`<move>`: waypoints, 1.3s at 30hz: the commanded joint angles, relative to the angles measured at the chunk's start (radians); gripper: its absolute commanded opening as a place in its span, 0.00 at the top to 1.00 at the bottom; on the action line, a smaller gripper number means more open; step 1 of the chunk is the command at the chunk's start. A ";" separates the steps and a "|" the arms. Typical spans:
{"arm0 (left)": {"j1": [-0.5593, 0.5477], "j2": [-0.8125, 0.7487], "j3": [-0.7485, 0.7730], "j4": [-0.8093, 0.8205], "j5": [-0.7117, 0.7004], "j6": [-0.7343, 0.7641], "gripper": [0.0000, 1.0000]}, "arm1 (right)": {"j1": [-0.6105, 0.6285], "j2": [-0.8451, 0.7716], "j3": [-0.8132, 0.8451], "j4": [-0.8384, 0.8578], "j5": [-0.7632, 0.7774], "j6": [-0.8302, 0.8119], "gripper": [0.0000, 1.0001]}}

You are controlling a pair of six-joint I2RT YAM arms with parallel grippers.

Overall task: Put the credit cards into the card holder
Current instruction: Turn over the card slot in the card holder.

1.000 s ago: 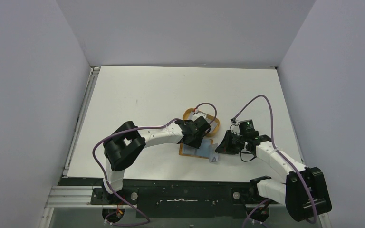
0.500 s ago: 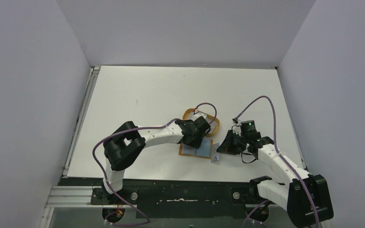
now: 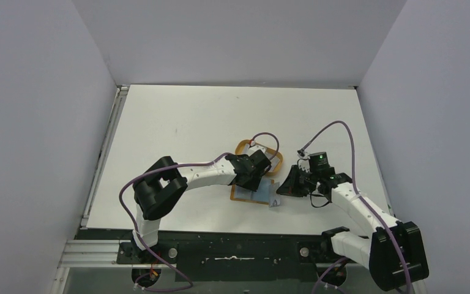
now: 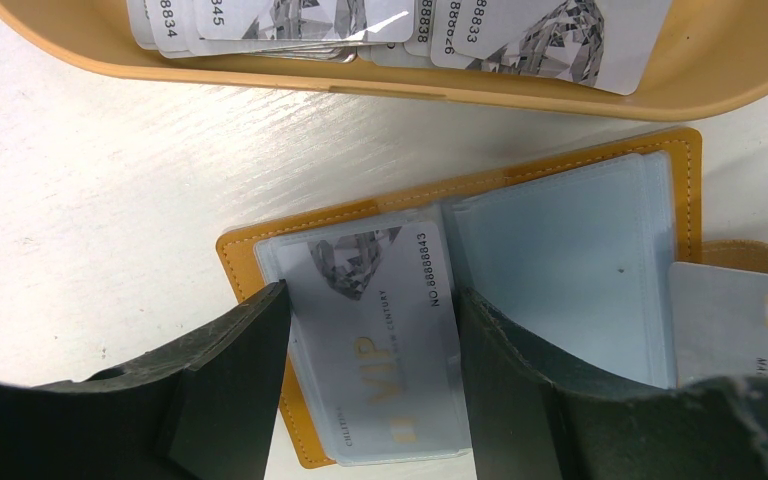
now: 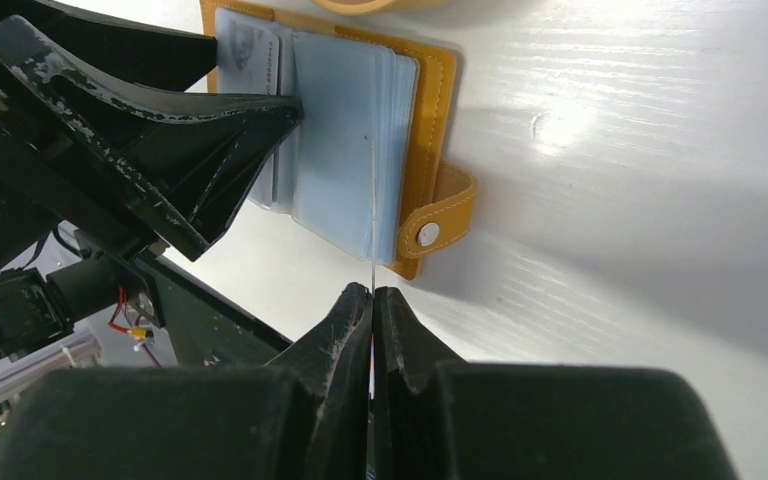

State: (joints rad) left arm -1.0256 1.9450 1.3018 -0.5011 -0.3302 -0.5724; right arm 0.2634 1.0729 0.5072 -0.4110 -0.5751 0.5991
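The orange-brown card holder (image 4: pixel 260 262) lies open on the table, a VIP credit card (image 4: pixel 380 335) inside its left clear pocket. My left gripper (image 4: pixel 372 300) is closed on that left pocket, its fingers (image 4: pixel 230 370) holding it by the sides and resting on the holder. My right gripper (image 5: pixel 372 292) is shut on another credit card (image 5: pixel 372 200), seen edge-on, standing upright over the holder's right stack of pockets (image 5: pixel 340 130). In the left wrist view this held card (image 4: pixel 735 320) shows at the holder's right edge. From above, the card (image 3: pixel 274 201) sits just right of the holder (image 3: pixel 242 196).
A tan oval tray (image 4: pixel 560 90) with several more cards (image 4: pixel 520 30) lies just beyond the holder, seen from above as the tray (image 3: pixel 243 147). The holder's snap tab (image 5: pixel 440 220) sticks out to the right. The table's near edge (image 5: pixel 220 300) is close.
My right gripper has shifted slightly left with its card, staying at the holder's right edge. The left arm has not moved.
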 commanded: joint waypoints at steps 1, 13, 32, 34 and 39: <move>0.013 0.032 -0.033 -0.066 0.036 -0.009 0.94 | 0.016 0.025 0.026 0.064 -0.032 0.013 1.00; 0.013 0.030 -0.036 -0.066 0.036 -0.009 0.95 | 0.022 0.069 -0.006 0.079 -0.007 0.010 1.00; 0.012 0.028 -0.037 -0.065 0.036 -0.011 0.95 | 0.022 0.038 -0.039 0.071 0.001 0.021 1.00; 0.013 0.030 -0.038 -0.065 0.036 -0.012 0.95 | 0.022 0.036 -0.038 0.067 0.000 0.020 1.00; 0.013 0.031 -0.036 -0.065 0.036 -0.012 0.95 | 0.023 0.018 -0.052 0.055 -0.006 0.020 1.00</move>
State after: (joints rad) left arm -1.0256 1.9450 1.3018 -0.5011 -0.3298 -0.5724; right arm 0.2821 1.1290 0.4713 -0.3714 -0.5812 0.6170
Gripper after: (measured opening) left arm 0.546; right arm 0.022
